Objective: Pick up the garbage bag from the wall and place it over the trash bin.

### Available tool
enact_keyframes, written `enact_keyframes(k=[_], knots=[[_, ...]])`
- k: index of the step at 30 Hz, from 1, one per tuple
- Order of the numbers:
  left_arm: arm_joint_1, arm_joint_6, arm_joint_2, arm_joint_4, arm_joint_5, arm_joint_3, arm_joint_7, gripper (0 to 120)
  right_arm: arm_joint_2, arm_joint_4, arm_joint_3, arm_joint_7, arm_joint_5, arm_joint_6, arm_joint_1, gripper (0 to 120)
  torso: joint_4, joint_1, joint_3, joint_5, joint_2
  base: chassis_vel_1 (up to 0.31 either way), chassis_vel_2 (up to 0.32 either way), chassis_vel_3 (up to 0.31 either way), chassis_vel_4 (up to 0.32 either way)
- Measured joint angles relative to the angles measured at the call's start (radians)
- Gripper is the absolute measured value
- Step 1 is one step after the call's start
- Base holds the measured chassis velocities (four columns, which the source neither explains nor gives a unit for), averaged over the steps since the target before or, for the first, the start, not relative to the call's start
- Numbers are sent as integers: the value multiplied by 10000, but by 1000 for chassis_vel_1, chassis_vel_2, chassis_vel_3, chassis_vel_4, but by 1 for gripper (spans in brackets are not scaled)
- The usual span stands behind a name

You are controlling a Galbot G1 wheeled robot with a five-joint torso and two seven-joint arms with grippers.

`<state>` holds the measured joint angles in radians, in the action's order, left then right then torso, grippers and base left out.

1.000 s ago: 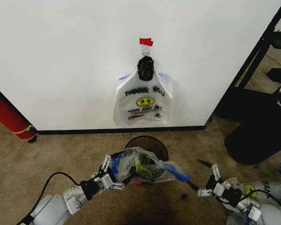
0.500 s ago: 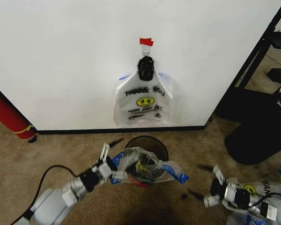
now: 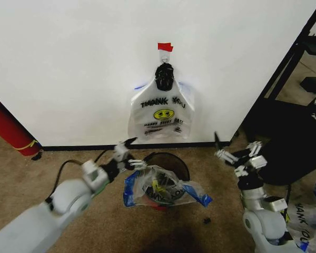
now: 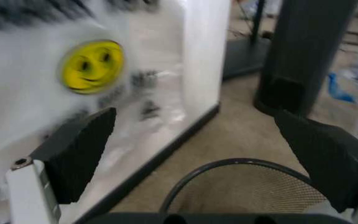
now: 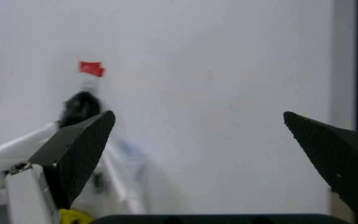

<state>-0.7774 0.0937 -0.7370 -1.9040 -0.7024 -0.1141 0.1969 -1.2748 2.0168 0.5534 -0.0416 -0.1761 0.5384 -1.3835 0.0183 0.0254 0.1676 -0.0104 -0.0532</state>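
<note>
Over the trash bin [image 3: 171,158], near the wall [image 3: 68,68], a crumpled garbage bag [image 3: 160,187] with blue trim lies draped. Both arms are raised: the left end effector [image 3: 129,156] spreads wide, empty, just above the rim; the right end effector [image 3: 236,154] gapes wide too. The right wrist view catches the red tape [image 5: 91,68].

The crumpled bag [image 3: 166,188] hides most of the trash bin [image 3: 171,158], only its back rim showing. Up close by the left pincer [image 4: 197,158], the hanging bag's smiley [image 4: 92,65] is smeared, its print unreadable.
</note>
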Motion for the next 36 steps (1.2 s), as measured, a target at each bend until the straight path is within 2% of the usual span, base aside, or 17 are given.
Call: enact_keyframes(k=[4,6,8,11,18,22,24,27,29,36], knots=[[1726,948,-540,962,-324,-1542,110,100,-326,150,323,-345,991,-72,-110,100,2,0,0,2,0,0,0,0,0],[1990,1243,-630,1105,-404,-1807,87,100,-370,177,372,-354,1048,-73,-155,100,1,0,-1,4,0,0,0,0,0],[2651,2069,-885,1580,-537,-2507,-197,100,-459,276,440,-422,1065,-103,-275,100,-1,0,-1,4,0,0,0,0,0],[3342,3265,-1205,2178,-531,-3085,-381,100,-558,374,495,-454,1055,-112,-444,100,-4,0,-1,7,0,0,0,0,0],[4414,4221,-1690,3477,-58,-3904,-616,100,-783,436,517,-429,1090,86,-793,100,-3,0,-1,4,0,0,0,0,0],[4624,4566,-1750,3653,11,-4047,-398,95,-815,431,542,-419,1094,195,-908,100,-4,-1,-2,6,0,0,0,0,0],[4725,4939,-1833,3661,28,-4170,-315,87,-807,387,572,-406,1096,271,-963,100,-3,-1,-2,5,0,0,0,0,0],[4733,5088,-1984,3668,29,-4249,-342,75,-790,367,585,-395,1103,305,-983,100,-3,-1,-2,3,0,0,0,0,0],[4730,5106,-2054,3687,18,-4255,-389,72,-790,366,585,-391,1114,317,-987,100,-3,-1,-2,4,0,0,0,0,0],[4630,4976,-2251,3846,-220,-4269,-967,43,-905,261,531,-337,1287,520,-1121,100,-2,-1,-2,5,0,0,0,0,0]])
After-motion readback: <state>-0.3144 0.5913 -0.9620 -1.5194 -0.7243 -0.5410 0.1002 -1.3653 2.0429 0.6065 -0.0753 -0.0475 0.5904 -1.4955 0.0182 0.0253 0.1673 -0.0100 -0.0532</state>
